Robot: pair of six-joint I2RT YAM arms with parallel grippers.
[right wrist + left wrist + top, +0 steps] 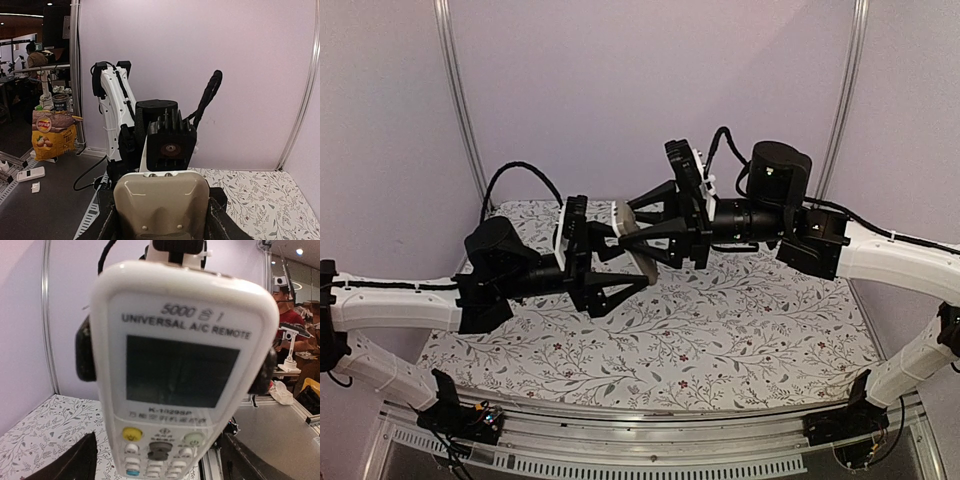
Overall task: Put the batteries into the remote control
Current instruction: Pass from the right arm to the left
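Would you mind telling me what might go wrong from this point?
The right gripper alone holds the remote control in mid-air; a slip would drop it onto the table. The open left gripper flanks its button end and may nudge it askew. No batteries are in view.

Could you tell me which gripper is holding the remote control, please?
The right gripper: its fingers clamp the remote control's sides, while the left gripper stands open before its white front.
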